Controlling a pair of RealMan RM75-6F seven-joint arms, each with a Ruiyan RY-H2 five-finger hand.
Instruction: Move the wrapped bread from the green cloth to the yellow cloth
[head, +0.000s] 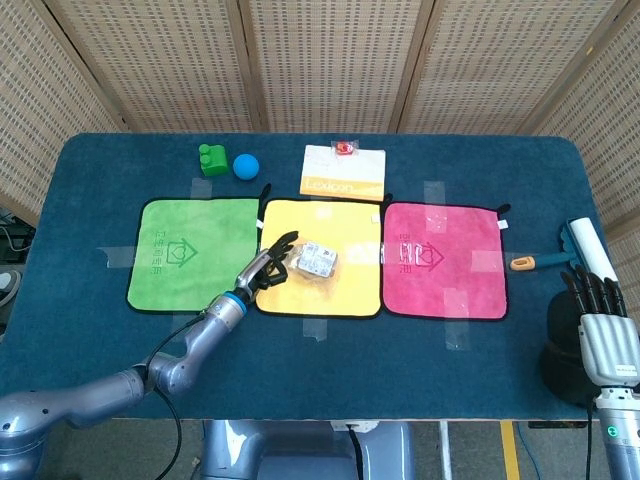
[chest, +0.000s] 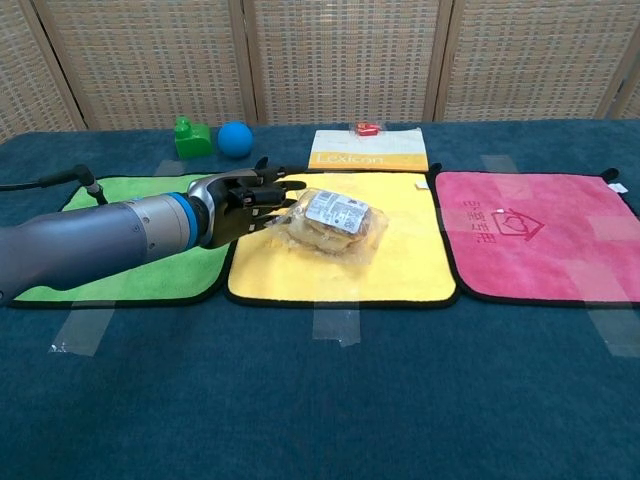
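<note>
Left hand (chest: 243, 198) over the near-left part of the yellow cloth (chest: 400, 272), fingers half-curled, grasping nothing. Bread (chest: 332, 220) lies just beyond the fingertips, touching or nearly so, fully on the yellow cloth near its middle. Green cloth (chest: 120, 280) sits under the forearm. Right hand (head: 603, 335) rests far off at the table edge, fingers extended, empty. Risk, as judged: a careless withdrawal could snag the crinkly wrapper and drag the bread back toward the green cloth.

bread label (chest: 336, 209): print too small to read
right robot hand (head: 603, 335): absent from chest view; arm cut off by head view's lower edge
pink cloth (chest: 540, 232): right edge cut off in chest view
</note>
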